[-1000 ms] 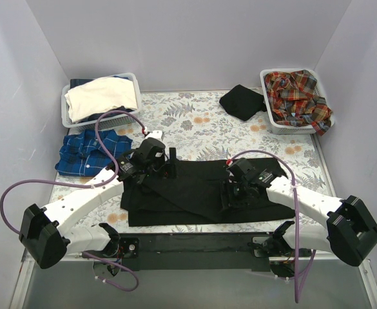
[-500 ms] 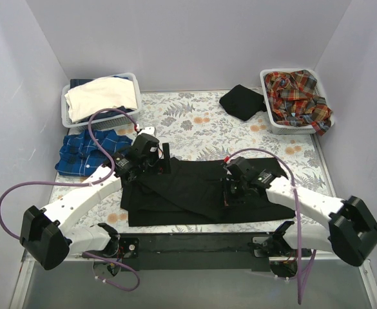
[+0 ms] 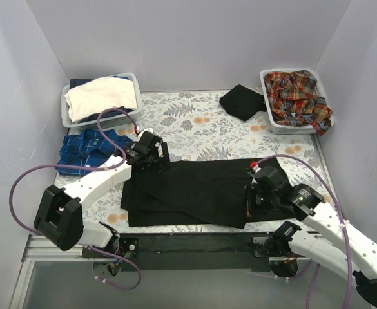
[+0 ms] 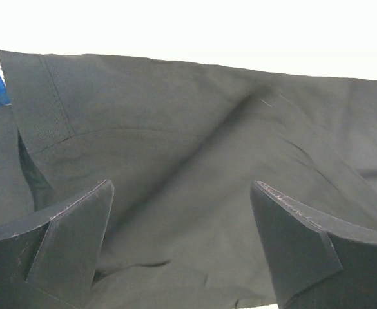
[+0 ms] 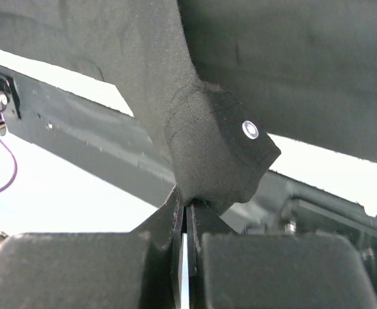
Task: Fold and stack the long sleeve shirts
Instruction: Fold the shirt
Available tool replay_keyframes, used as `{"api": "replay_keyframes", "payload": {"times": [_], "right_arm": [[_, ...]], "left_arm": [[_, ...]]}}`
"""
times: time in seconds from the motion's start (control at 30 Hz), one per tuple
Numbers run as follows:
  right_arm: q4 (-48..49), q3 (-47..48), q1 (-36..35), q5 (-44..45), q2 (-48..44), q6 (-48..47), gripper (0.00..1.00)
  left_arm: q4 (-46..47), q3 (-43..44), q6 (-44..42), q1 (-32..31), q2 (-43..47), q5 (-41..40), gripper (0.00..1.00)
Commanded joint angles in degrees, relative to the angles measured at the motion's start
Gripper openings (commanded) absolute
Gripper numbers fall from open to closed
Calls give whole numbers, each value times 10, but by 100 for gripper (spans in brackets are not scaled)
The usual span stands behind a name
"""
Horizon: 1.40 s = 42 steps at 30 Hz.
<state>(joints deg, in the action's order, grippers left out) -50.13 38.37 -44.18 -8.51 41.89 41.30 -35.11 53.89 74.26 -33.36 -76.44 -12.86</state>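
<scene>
A black long sleeve shirt point(image 3: 194, 190) lies spread flat across the middle of the table. My right gripper point(image 3: 249, 205) is at its near right edge, shut point(image 5: 188, 206) on a black cuff point(image 5: 207, 148) that carries a small pale button point(image 5: 250, 129). Over the shirt's far left corner my left gripper point(image 3: 161, 158) hangs open point(image 4: 182, 212), with only black cloth point(image 4: 194, 129) below and nothing between its fingers. A blue-and-white checked shirt point(image 3: 85, 151) lies at the left. Red-orange plaid shirts point(image 3: 298, 93) fill the far right basket.
A white basket point(image 3: 270, 119) holds the plaid shirts at the far right. Another basket point(image 3: 66, 116) at the far left holds cream cloth point(image 3: 101, 96). A folded black cloth point(image 3: 241, 101) lies at the back centre. A black bar point(image 3: 194, 244) runs along the near edge.
My right gripper has shut on the cuff and drawn back toward the near right. The left gripper has shifted to the shirt's far left corner, still open.
</scene>
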Motion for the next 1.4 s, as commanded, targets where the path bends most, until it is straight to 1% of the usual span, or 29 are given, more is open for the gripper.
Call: {"api": "replay_keyframes", "payload": {"times": [0.0, 0.17, 0.37, 0.57, 0.7, 0.8, 1.0, 1.1, 1.13, 1.2, 1.27, 1.33, 1.37], "right_arm": [[-105, 37, -2, 8, -60, 18, 1], [-163, 59, -2, -18, -126, 16, 1], [-208, 67, -2, -34, -154, 9, 1], [-204, 50, -2, -28, -134, 3, 1], [-211, 30, -2, -31, -138, 15, 1], [-215, 14, -2, -33, -131, 42, 1], [-204, 13, -2, -27, -106, 57, 1], [-203, 46, -2, 3, -74, 62, 1], [-203, 100, -2, 17, -60, 64, 1], [-203, 143, -1, 35, -46, 65, 1], [-197, 152, -1, 1, -63, 42, 1], [-189, 161, -2, -61, -79, 8, 1], [-184, 181, -2, -104, -85, -6, 1]], "left_arm": [[15, 1, 24, 7, -39, 1, 88], [39, 5, 26, 8, -72, 21, 87], [33, 20, 35, 7, -115, 14, 86], [36, 25, 41, 7, -131, 9, 86], [36, 23, 38, 7, -131, 13, 86], [38, 17, 31, 7, -129, 21, 86], [40, 16, 28, 8, -127, 24, 85], [40, 21, 24, 7, -129, 21, 85], [37, 24, 23, 8, -134, 23, 85], [36, 27, 24, 7, -148, 36, 85], [59, 31, 3, 7, -157, 73, 82], [91, 33, -36, 0, -164, 115, 81], [101, 36, -74, -13, -172, 128, 80]]}}
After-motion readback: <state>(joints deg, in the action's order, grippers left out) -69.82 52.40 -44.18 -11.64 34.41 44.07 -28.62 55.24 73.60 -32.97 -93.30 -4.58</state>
